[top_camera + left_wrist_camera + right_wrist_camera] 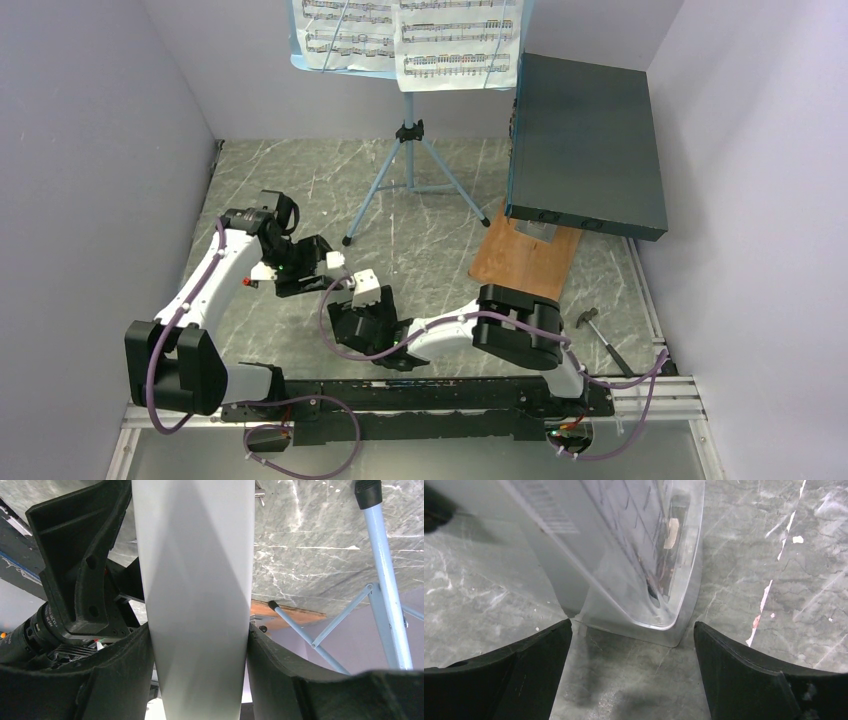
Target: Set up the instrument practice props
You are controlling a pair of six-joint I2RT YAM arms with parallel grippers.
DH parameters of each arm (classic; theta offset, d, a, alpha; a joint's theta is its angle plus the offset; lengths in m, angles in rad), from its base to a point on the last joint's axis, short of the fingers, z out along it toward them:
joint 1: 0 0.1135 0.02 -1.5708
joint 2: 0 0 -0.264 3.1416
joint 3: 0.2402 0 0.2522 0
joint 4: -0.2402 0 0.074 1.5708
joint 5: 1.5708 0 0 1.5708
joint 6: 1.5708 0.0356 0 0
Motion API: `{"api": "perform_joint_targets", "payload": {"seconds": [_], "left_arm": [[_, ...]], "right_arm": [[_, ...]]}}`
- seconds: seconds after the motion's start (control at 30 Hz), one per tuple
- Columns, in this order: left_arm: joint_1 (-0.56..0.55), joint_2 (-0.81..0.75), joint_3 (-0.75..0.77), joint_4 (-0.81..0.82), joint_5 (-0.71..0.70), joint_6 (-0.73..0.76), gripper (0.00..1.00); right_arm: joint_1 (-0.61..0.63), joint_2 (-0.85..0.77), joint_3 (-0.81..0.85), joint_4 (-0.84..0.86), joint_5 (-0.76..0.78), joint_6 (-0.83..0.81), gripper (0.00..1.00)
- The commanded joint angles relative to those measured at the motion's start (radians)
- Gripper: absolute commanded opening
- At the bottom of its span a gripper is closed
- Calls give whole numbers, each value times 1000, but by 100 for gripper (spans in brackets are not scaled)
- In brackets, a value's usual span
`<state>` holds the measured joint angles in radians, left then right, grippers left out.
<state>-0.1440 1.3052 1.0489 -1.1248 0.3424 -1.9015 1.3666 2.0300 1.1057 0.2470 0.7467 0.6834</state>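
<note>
The light blue music stand [408, 150] stands on its tripod at the back of the table, with white sheet-music pages [455, 40] resting on its desk. The small grey-white metronome [365, 285] is in the middle of the table. My left gripper [340, 268] is shut on it; in the left wrist view its pale body [195, 580] fills the gap, pressed by both pads [125, 680]. My right gripper [362, 312] sits just in front, open. In the right wrist view the metronome's clear-fronted base [644, 595] lies just beyond the spread fingertips [539, 655].
A big dark box [585, 140] leans on a wooden board [525, 262] at the right. A small hammer [600, 335] lies near the right arm's base. The stand's legs [385, 580] spread close beyond the left gripper. Pale walls close in on three sides.
</note>
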Motion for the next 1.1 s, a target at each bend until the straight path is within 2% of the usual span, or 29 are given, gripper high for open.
{"api": "perform_joint_targets", "payload": {"seconds": [0.0,0.17,0.27,0.37,0.47,0.53,0.57,0.6,0.63,0.67,0.73,0.77,0.8,0.83,0.9,1.07], "left_arm": [[-6,-1,-27,58,-42,-22,0],[-6,1,-24,55,-42,-20,0],[-6,3,-11,37,-54,-12,0],[-6,-5,-19,35,-62,-13,0],[-6,-8,-28,40,-63,-14,0],[-6,-6,-30,37,-68,-10,0],[-6,-5,-30,36,-70,-6,0],[-6,-3,-31,34,-72,-2,0],[-6,-1,-30,29,-78,6,0],[-6,-1,-27,22,-87,15,0],[-6,4,-15,2,-108,37,0],[-6,7,-10,-7,-113,52,0],[-6,12,2,-18,-120,69,0],[-6,18,9,-26,-130,90,0],[-6,35,49,-57,-163,149,0],[-8,85,119,-112,-253,385,0]], "right_arm": [[-1,12,5,83,60,-11,93],[-14,42,21,68,77,14,83],[-15,39,14,66,99,18,70],[-15,20,-16,88,106,8,46],[-16,1,-40,112,94,-13,26],[-16,-7,-53,122,83,-21,14],[-16,-11,-61,129,79,-25,11],[-17,-15,-68,141,73,-33,12],[-18,-22,-75,148,62,-47,18],[-18,-32,-83,152,52,-60,30],[-18,-69,-117,181,33,-98,62],[-17,-96,-144,201,21,-117,75],[-19,-128,-176,225,7,-142,85],[-18,-160,-212,251,-10,-171,91],[-18,-240,-280,271,-29,-220,98],[-40,-483,-471,298,-172,-347,100]]}}
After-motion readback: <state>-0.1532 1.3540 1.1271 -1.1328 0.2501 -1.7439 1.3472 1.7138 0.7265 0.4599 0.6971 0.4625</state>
